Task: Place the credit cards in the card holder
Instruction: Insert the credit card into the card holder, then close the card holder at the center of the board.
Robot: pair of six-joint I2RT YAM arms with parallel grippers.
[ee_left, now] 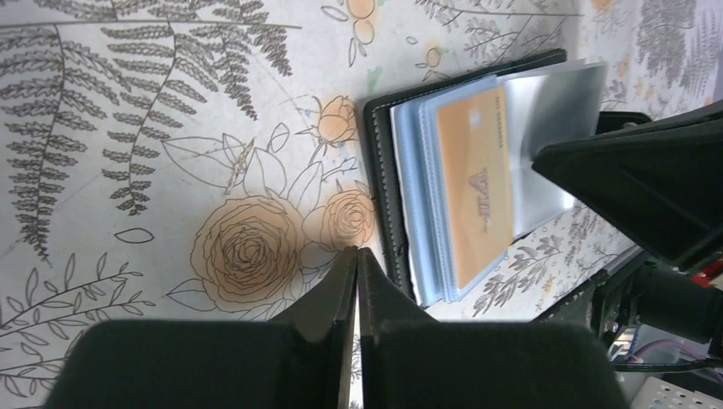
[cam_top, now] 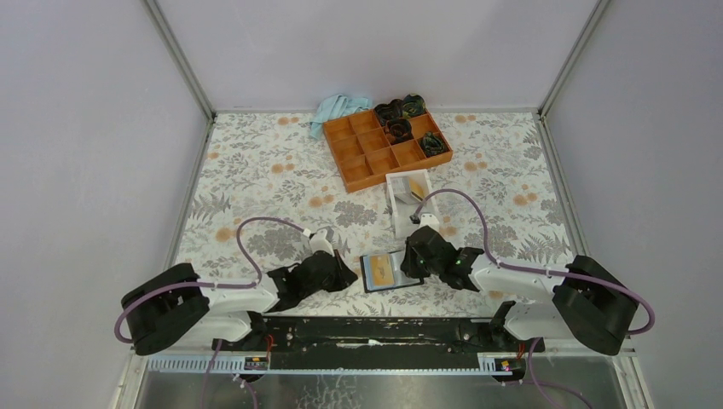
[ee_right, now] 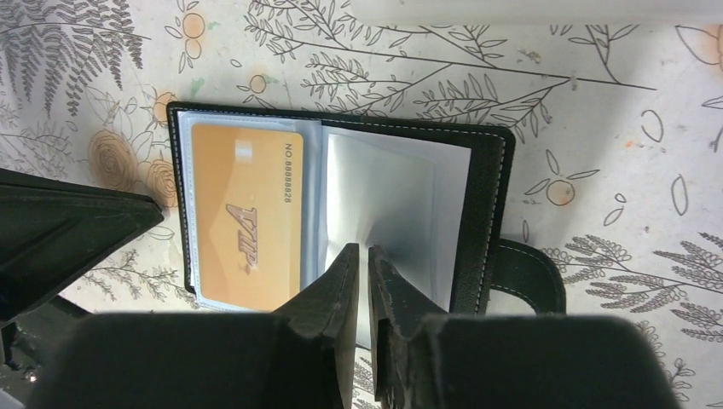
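The black card holder (cam_top: 381,273) lies open on the flowered table between my two grippers. One yellow-orange credit card (ee_right: 247,226) marked VIP sits in its left clear sleeve. The right sleeve (ee_right: 401,200) looks empty, and the snap tab (ee_right: 529,277) sticks out to the right. My right gripper (ee_right: 363,249) is shut, with its tips down on the right sleeve. My left gripper (ee_left: 356,253) is shut and empty, on the table just beside the holder's (ee_left: 384,170) left edge. Another yellow card (cam_top: 418,187) leans inside the white box (cam_top: 401,204).
An orange compartment tray (cam_top: 368,158) with dark coiled items in its far cells stands at the back. A light-blue cloth (cam_top: 337,109) lies behind it. Grey walls close in the table on three sides.
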